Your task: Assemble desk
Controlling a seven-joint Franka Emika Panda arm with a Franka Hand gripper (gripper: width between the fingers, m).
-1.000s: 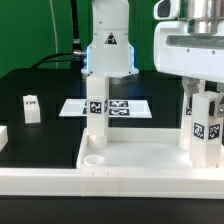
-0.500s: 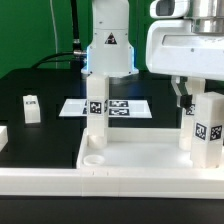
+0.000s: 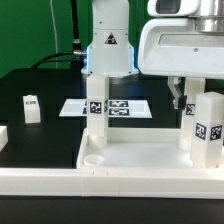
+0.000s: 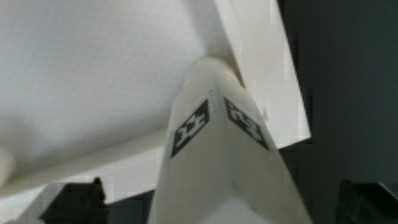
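Observation:
The white tray-like tabletop point(image 3: 140, 160) lies in front with a round socket point(image 3: 92, 157) at its near left corner. One tagged white leg point(image 3: 96, 100) stands upright at its far left corner and another leg point(image 3: 207, 128) stands at the exterior view's right. My gripper point(image 3: 193, 99) hangs open over that right leg, one dark finger point(image 3: 177, 96) clear of it. In the wrist view the leg point(image 4: 217, 140) rises between my two spread fingertips point(image 4: 71, 202), untouched, above the tabletop point(image 4: 89, 80).
A loose tagged leg point(image 3: 31, 107) lies on the black table at the exterior view's left, with another white part point(image 3: 3, 136) at the edge. The marker board point(image 3: 125, 107) lies behind the tabletop. The robot base point(image 3: 108, 45) stands at the back.
My gripper has opened, let go of the right leg and turned in place. The leg stays upright in its place.

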